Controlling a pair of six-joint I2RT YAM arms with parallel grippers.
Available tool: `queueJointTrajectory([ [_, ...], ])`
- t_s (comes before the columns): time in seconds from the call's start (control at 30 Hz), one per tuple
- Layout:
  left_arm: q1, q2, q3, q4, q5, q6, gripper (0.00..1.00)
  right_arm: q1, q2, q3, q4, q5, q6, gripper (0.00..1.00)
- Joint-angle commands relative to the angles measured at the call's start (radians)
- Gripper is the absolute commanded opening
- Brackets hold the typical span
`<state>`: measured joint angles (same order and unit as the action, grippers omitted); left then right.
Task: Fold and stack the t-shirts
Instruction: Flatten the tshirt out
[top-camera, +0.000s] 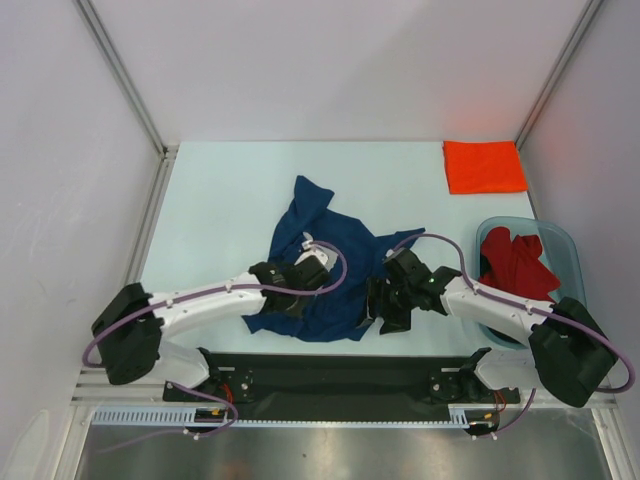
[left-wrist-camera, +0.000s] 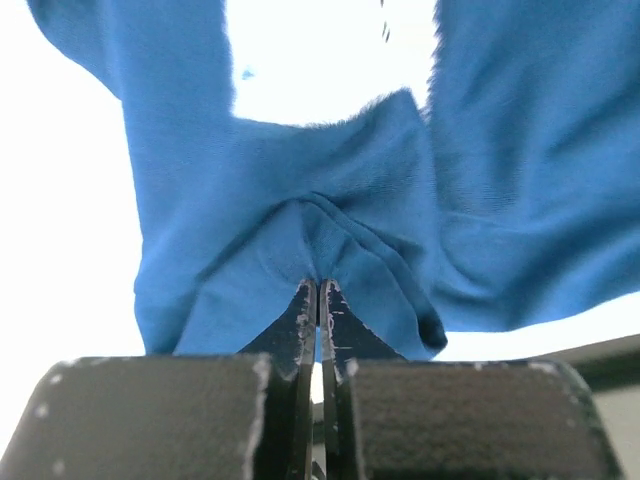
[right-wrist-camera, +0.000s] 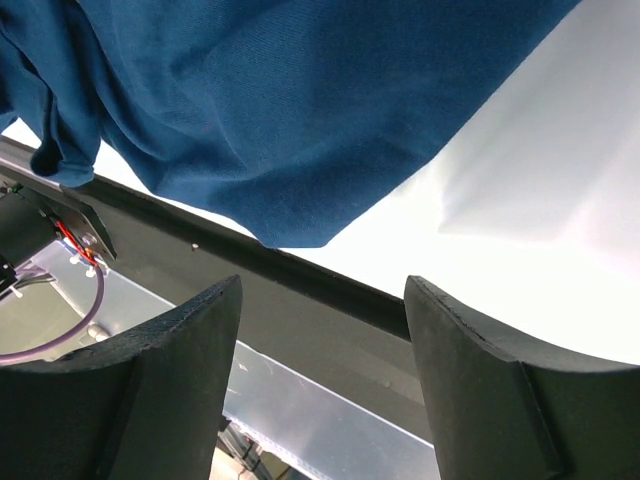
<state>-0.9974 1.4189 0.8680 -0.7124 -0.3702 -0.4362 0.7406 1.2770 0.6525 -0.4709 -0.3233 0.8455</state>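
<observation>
**A:** Where's the navy t-shirt (top-camera: 335, 305)?

**B:** It's crumpled in the middle of the desk (top-camera: 220, 200), toward the near edge. One sleeve points to the far side. The two arms reach in over it, one from each side.

**A:** And the left tool (left-wrist-camera: 318, 292)?

**B:** Its fingers are pressed together, with a fold of the navy cloth pinched at their tips. In the left wrist view, creases fan out from that pinch and the cloth rises on both sides of it. From above, the tool sits over the left half of the shirt.

**A:** And the right tool (right-wrist-camera: 322, 290)?

**B:** Its jaws are wide apart, with nothing between them. From above, it hangs just beside the shirt's near right corner. In its own wrist view the navy hem lies ahead of the fingers and isn't touching either one.

**A:** What about the other shirts?

**B:** The orange t-shirt (top-camera: 484, 166) lies folded flat in the far right corner of the desk, well apart from the navy one. There's red cloth (top-camera: 515, 262) bunched inside the clear bluish tub (top-camera: 570, 245) at the right edge, just beyond the right arm.

**A:** Is that one red shirt or several?

**B:** I can't tell from above. It's a rumpled heap, and the arm covers its near side.
</observation>
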Motion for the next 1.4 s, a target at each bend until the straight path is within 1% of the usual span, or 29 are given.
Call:
queueJointTrajectory([
  [0.0, -0.001, -0.125, 0.084, -0.082, -0.033, -0.016, 0.00, 0.006, 0.002, 0.039, 0.000, 0.003, 0.007, 0.72],
  [0.13, 0.019, -0.218, 0.150, -0.168, -0.050, -0.056, 0.00, 0.014, 0.028, 0.045, 0.003, 0.007, 0.003, 0.72],
  [0.3, 0.045, -0.307, 0.244, -0.291, -0.078, -0.091, 0.01, 0.043, 0.080, 0.021, 0.054, 0.023, 0.041, 0.66],
  [0.37, 0.045, -0.353, 0.302, -0.362, -0.120, -0.136, 0.00, 0.054, 0.103, 0.015, 0.086, 0.021, 0.058, 0.63],
  [0.47, 0.045, -0.431, 0.361, -0.416, -0.186, -0.186, 0.00, 0.057, 0.139, 0.036, 0.101, 0.047, 0.053, 0.60],
  [0.53, 0.046, -0.471, 0.405, -0.424, -0.231, -0.200, 0.00, 0.051, 0.174, 0.056, 0.092, 0.072, 0.024, 0.58],
  [0.57, 0.048, -0.500, 0.432, -0.438, -0.272, -0.202, 0.00, 0.046, 0.188, 0.087, 0.077, 0.070, 0.020, 0.48],
  [0.6, 0.049, -0.506, 0.510, -0.447, -0.289, -0.200, 0.00, 0.042, 0.205, 0.101, 0.063, 0.063, 0.012, 0.42],
  [0.63, 0.048, -0.512, 0.549, -0.449, -0.303, -0.188, 0.00, 0.042, 0.215, 0.110, 0.060, 0.058, 0.007, 0.32],
  [0.67, 0.048, -0.521, 0.613, -0.428, -0.331, -0.150, 0.00, 0.042, 0.220, 0.119, 0.070, 0.056, -0.006, 0.28],
  [0.7, 0.048, -0.528, 0.614, -0.408, -0.343, -0.150, 0.00, 0.042, 0.223, 0.125, 0.071, 0.056, -0.016, 0.23],
  [0.73, 0.049, -0.534, 0.659, -0.379, -0.358, -0.097, 0.00, 0.034, 0.237, 0.139, 0.043, 0.058, -0.028, 0.11],
  [0.77, 0.048, -0.540, 0.680, -0.313, -0.371, -0.069, 0.00, 0.034, 0.245, 0.153, 0.020, 0.058, -0.057, 0.06],
  [0.8, 0.049, -0.540, 0.731, -0.283, -0.393, -0.015, 0.00, 0.029, 0.249, 0.188, -0.006, 0.062, -0.072, 0.00],
  [0.83, 0.048, -0.540, 0.759, -0.254, -0.400, 0.014, 0.00, 0.029, 0.248, 0.200, -0.049, 0.067, -0.083, 0.00],
  [0.9, 0.048, -0.534, 0.822, -0.164, -0.401, 0.075, 0.00, 0.029, 0.217, 0.223, -0.074, 0.070, -0.103, 0.00],
  [0.97, 0.048, -0.538, 0.845, -0.076, -0.406, 0.157, 0.01, 0.026, 0.181, 0.249, -0.153, 0.075, -0.118, 0.00],
  [1.0, 0.048, -0.541, 0.851, -0.044, -0.404, 0.209, 0.00, 0.026, 0.164, 0.280, -0.231, 0.081, -0.143, 0.00],
  [1.03, 0.048, -0.548, 0.858, 0.005, -0.401, 0.229, 0.00, 0.026, 0.147, 0.297, -0.273, 0.093, -0.151, 0.00],
  [1.1, 0.048, -0.548, 0.877, 0.043, -0.391, 0.290, 0.00, 0.028, 0.072, 0.318, -0.348, 0.118, -0.170, 0.00],
  [1.13, 0.049, -0.546, 0.887, 0.072, -0.372, 0.306, 0.00, 0.023, 0.043, 0.343, -0.421, 0.124, -0.184, 0.00],
  [1.2, 0.049, -0.540, 0.914, 0.088, -0.348, 0.323, 0.00, 0.020, -0.035, 0.370, -0.494, 0.153, -0.187, 0.00],
  [1.23, 0.048, -0.535, 0.925, 0.094, -0.334, 0.321, 0.00, 0.020, -0.060, 0.384, -0.561, 0.164, -0.184, 0.00],
  [1.3, 0.048, -0.517, 0.948, 0.091, -0.288, 0.306, 0.00, 0.019, -0.131, 0.439, -0.615, 0.176, -0.175, 0.00],
  [1.37, 0.048, -0.502, 0.950, 0.074, -0.260, 0.292, 0.00, 0.019, -0.157, 0.495, -0.672, 0.173, -0.164, 0.00],
])
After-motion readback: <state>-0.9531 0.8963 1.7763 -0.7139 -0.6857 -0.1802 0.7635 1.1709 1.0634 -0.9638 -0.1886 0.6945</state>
